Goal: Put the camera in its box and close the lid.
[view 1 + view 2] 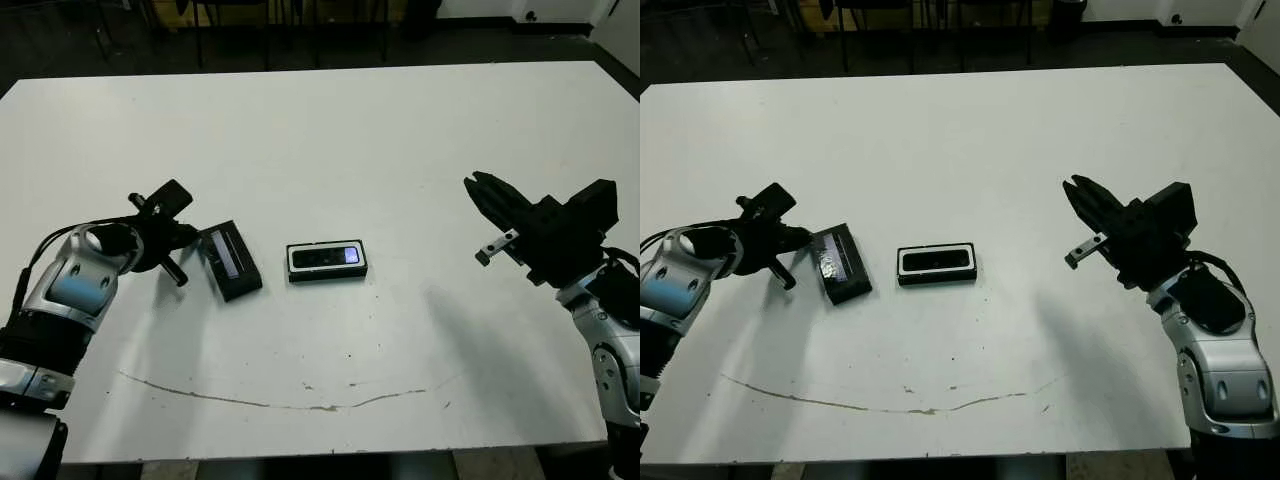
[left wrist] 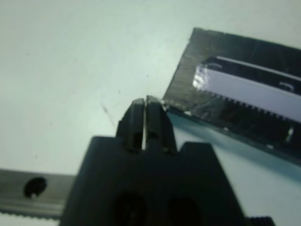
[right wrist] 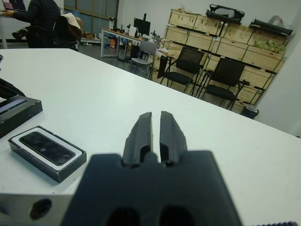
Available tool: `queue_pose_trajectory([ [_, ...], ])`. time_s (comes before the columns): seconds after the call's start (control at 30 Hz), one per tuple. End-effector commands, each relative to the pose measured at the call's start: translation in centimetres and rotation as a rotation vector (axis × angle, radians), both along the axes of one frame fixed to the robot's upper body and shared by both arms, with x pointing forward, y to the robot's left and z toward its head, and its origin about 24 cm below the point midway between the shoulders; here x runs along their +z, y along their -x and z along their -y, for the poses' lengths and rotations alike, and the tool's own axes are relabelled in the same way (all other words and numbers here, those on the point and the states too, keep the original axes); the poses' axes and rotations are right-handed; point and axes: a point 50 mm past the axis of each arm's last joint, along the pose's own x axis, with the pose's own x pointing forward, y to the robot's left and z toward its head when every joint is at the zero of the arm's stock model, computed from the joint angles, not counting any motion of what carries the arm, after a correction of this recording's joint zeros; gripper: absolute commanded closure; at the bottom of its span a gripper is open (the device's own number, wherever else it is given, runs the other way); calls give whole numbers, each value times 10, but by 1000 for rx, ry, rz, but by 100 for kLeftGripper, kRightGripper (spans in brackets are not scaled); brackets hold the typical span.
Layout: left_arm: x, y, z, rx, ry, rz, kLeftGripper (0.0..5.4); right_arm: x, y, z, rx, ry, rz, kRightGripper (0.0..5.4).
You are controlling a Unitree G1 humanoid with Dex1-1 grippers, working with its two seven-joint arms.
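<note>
The camera (image 1: 327,257) lies inside the box (image 1: 327,274) mid-table. The lid (image 1: 231,261) rests just beside it, the left gripper (image 2: 146,100), fingers together, at its corner. The right gripper (image 3: 156,123), also closed, hovers near the right edge.

The flat black rectangular lid with its pale glossy strip (image 2: 244,99) runs off the left wrist view's edge, and its surface is blurred there. In the right wrist view, only a corner of it (image 3: 16,113) shows. A person in dark clothing (image 3: 40,21) beyond the white table (image 3: 141,94) is cropped at the frame's top.
</note>
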Motion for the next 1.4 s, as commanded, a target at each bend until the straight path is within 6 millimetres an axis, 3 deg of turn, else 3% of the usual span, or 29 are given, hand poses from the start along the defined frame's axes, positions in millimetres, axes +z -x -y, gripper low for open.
queue_pose_trajectory([
  [0.03,-20,3,6,-18,10,-105,540,-5,2,3,-18,13,-39,539],
  [0.8,-31,-12,30,-120,36,-140,540,-11,2,6,-24,5,-57,539],
  [1.4,-21,-16,38,-215,59,-164,540,-12,1,5,-25,17,-64,539],
])
